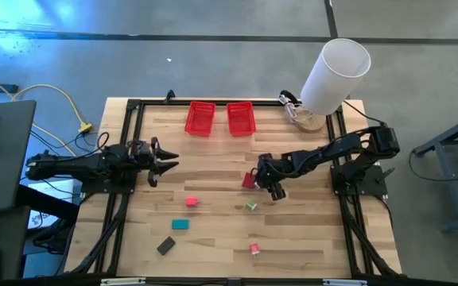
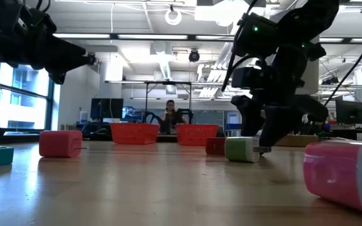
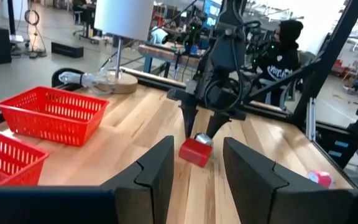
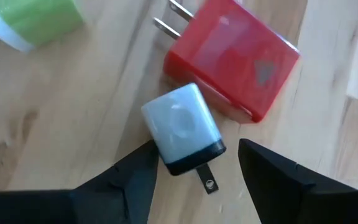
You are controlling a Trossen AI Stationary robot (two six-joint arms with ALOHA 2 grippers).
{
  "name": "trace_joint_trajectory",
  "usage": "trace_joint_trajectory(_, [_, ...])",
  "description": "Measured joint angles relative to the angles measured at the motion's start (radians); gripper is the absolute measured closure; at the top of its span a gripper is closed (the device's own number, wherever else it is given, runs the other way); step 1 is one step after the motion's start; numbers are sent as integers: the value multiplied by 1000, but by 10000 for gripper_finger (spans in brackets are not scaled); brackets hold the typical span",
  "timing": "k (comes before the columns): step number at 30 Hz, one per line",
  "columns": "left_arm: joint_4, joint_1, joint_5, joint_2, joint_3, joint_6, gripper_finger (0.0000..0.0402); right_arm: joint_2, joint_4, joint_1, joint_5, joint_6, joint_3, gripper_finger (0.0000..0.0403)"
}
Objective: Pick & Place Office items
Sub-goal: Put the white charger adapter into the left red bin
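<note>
Red block (image 4: pixel 232 59): glossy red plug adapter with 2 metal prongs, flat on the table (image 1: pixel 213 238), centre-right of the high view.
Silvery block (image 4: pixel 182 127): pale, dark-based small charger, touching the red block.
Right gripper (image 4: pixel 194 165): low over the silvery block, jaws open on either side of it.
Left gripper (image 1: pixel 161 161): centre-left, raised, jaws apart, holding nothing.
Green block (image 1: pixel 251 206): just below the right gripper.
Red mesh baskets (image 1: pixel 219 117): 2, top centre.

In the low view, the pink block (image 2: pixel 351 177) is cut off by the picture's right edge. In the right wrist view, the green block (image 4: pixel 33 22) is cropped. The silvery block (image 1: pixel 258 172) is hardly made out from above.
</note>
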Motion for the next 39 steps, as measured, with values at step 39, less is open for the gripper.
trace_joint_trajectory(39, [425, -154, -134, 393, 27, 174, 268, 0, 47, 157, 180, 399, 16, 276])
